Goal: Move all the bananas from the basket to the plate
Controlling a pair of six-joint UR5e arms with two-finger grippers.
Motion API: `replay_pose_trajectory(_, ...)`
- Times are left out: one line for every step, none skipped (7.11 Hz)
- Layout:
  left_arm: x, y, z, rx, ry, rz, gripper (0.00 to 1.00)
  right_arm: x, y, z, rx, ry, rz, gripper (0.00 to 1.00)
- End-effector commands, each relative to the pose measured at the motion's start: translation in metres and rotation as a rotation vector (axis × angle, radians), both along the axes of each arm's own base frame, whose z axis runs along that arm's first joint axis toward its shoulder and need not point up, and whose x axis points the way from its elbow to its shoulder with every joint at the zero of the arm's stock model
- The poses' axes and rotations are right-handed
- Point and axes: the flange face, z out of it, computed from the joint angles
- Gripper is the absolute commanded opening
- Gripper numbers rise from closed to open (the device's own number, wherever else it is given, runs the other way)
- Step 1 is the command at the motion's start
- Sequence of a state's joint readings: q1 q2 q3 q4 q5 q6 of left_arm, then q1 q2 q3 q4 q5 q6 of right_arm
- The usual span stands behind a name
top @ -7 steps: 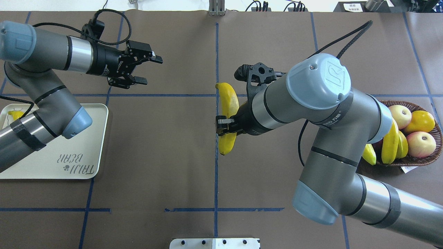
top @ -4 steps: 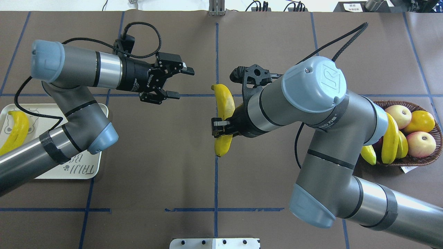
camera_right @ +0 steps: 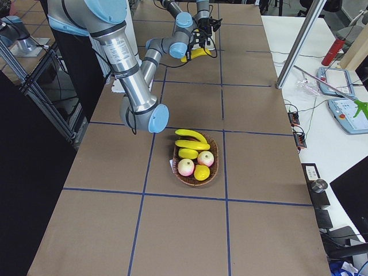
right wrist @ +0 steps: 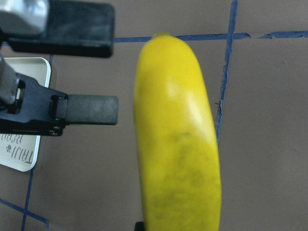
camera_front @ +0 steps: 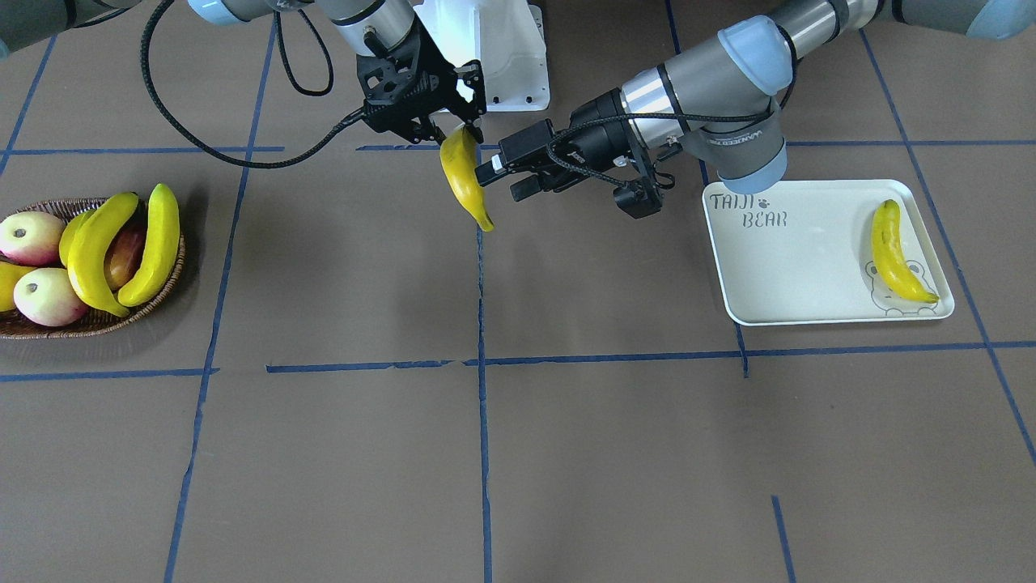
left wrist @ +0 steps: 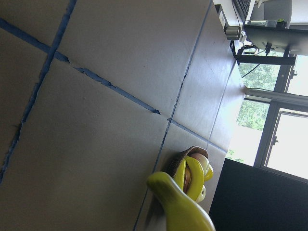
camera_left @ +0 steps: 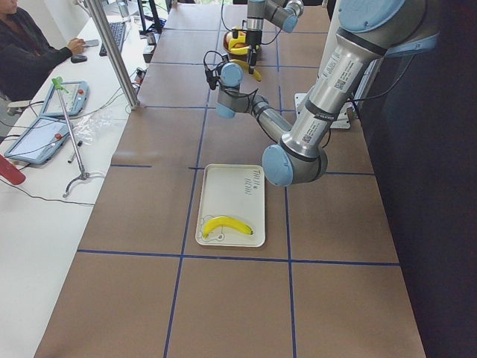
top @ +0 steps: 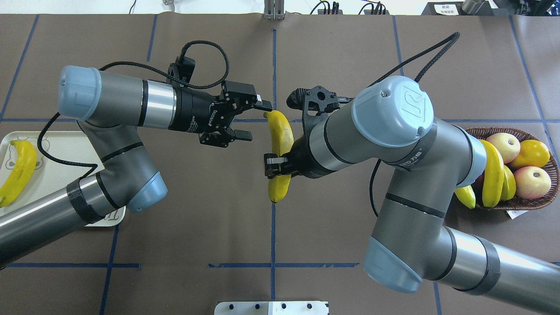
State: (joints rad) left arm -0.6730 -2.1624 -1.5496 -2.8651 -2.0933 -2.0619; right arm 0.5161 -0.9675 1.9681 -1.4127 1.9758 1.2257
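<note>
My right gripper is shut on a yellow banana held above the table's middle. The banana fills the right wrist view. My left gripper is open and sits just to the left of the banana's far end, not gripping it; its fingers show beside the fruit. Another banana lies on the cream plate at the bear drawing. The wicker basket holds two bananas leaning over its edge.
Pink-white apples and a yellow-orange fruit share the basket. Blue tape lines cross the brown table. A white mount stands at the robot's base. A seated person and tablets are at a side desk.
My left arm has swung from over the plate toward the middle, bringing its open gripper up beside the banana. My right gripper has edged slightly left with the banana still in it.
</note>
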Motion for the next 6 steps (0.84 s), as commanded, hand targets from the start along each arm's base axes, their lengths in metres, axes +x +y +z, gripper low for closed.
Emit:
replay_pose_trajectory(0.017, 0.015, -0.012, -0.014, 0.026, -0.011, 0.94, 0.0, 0.0, -0.001, 0.001, -0.001, -0.001, 0.0)
replay_pose_trajectory(0.031, 0.025, -0.017, -0.024, 0.037, -0.024, 0.92, -0.001, 0.001, -0.001, 0.001, -0.001, -0.002, 0.0)
replay_pose_trajectory(0.032, 0.025, -0.019, -0.025, 0.041, -0.025, 0.91, 0.0, 0.001, 0.0, 0.001, -0.001, -0.002, 0.0)
replay_pose_trajectory(0.032, 0.025, -0.02, -0.024, 0.042, -0.025, 0.87, -0.002, 0.003, 0.0, 0.001, 0.001, -0.007, 0.0)
replay_pose_trajectory(0.032, 0.025, -0.019, -0.026, 0.04, -0.025, 0.82, -0.003, 0.004, 0.001, 0.001, 0.002, -0.011, 0.0)
replay_pose_trajectory(0.033, 0.024, -0.017, -0.028, 0.036, -0.027, 0.76, -0.003, 0.004, 0.001, 0.0, 0.001, -0.014, 0.0)
